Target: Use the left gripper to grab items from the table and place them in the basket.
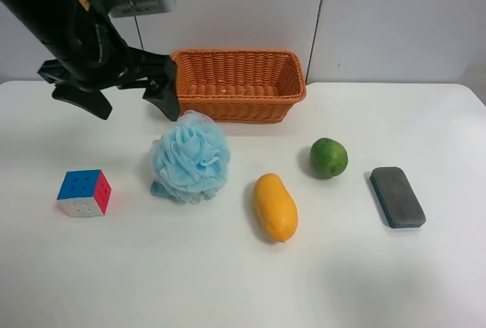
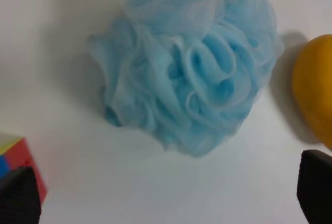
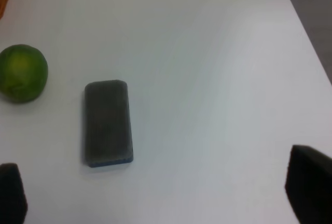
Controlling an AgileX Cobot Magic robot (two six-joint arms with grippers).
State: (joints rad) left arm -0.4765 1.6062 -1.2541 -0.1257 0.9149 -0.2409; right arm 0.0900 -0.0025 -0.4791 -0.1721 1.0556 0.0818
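The left gripper (image 1: 134,106) hangs empty with its jaws spread wide, above the bath pouf (image 1: 190,157). The left wrist view frames the pouf between the fingers. The pouf rests untouched on the table (image 1: 228,282), and the basket (image 1: 237,102) stands just behind it. The gripper probably needs a straight descent, though its height is hard to judge.

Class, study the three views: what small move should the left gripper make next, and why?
Probably lower toward the blue pouf. The left gripper is open and raised above the table, and its wrist view shows the pouf lying untouched just ahead, roughly centred, so descending should bracket it for closing.
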